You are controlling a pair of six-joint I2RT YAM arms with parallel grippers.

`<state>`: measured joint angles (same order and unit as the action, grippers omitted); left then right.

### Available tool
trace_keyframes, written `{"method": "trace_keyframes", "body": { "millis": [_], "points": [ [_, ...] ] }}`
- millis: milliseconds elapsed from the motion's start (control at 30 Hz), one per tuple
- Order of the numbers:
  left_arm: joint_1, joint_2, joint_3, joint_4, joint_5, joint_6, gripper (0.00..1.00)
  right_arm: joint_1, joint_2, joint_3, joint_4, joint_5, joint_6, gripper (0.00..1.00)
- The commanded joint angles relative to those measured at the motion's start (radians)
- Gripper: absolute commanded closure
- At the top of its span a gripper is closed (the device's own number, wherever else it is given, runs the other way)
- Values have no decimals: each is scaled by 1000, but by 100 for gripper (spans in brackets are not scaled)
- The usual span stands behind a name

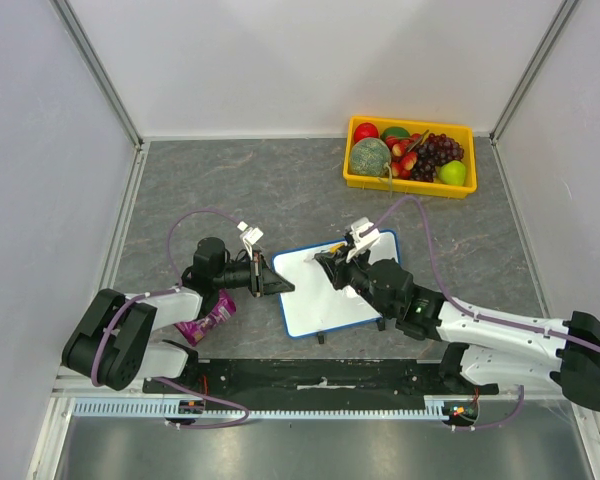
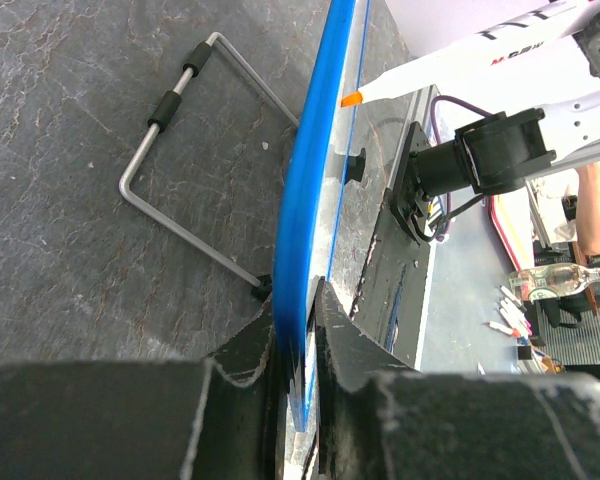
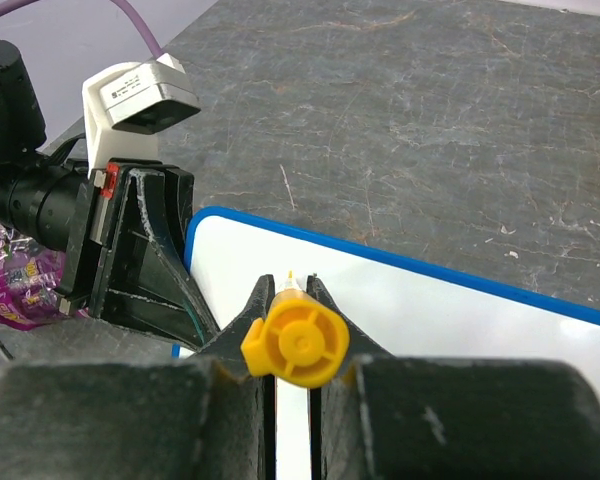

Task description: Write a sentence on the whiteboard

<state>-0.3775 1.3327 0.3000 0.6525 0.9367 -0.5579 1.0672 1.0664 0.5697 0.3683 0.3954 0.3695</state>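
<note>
The job now is to start the first letter, and I think the best way is to go slow and soft. The right gripper (image 3: 290, 296) is squeezed tight on the marker (image 3: 295, 345), and the yellow end of the pen pokes back at the camera. It should press the orange tip (image 2: 352, 98) down just enough to leave a line, not so hard that the board slides or tips. The left gripper (image 2: 296, 300) helps with that. Its two black fingers are pinched on the blue edge of the whiteboard (image 1: 342, 300), at the 9 o'clock side of the board in the top view. It should hold firm and not wiggle while the pen moves. The letters should begin near the top left so both lines fit. The white face looks blank from the right wrist camera, and I see no sentence on it, so the writing is not yet begun. In the top view the pen sits over the board toward its 11 o'clock corner, close to the left gripper. From the left wrist camera the tip is very near the board's face, but I cannot tell if it touches. A bent wire stand (image 2: 180, 150) shows at the back of the board. A yellow tray of fruit (image 1: 420, 190) is well apart at 1 o'clock.
</note>
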Motion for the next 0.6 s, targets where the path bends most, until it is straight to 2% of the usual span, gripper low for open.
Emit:
{"method": "trace_keyframes", "body": {
  "millis": [0, 567],
  "points": [
    [-1, 19, 2, -45, -41, 98, 98, 2, -16, -21, 1, 40, -3, 100],
    [-3, 23, 4, -44, -39, 98, 98, 30, -46, -11, -57, 34, -12, 100]
  ]
}}
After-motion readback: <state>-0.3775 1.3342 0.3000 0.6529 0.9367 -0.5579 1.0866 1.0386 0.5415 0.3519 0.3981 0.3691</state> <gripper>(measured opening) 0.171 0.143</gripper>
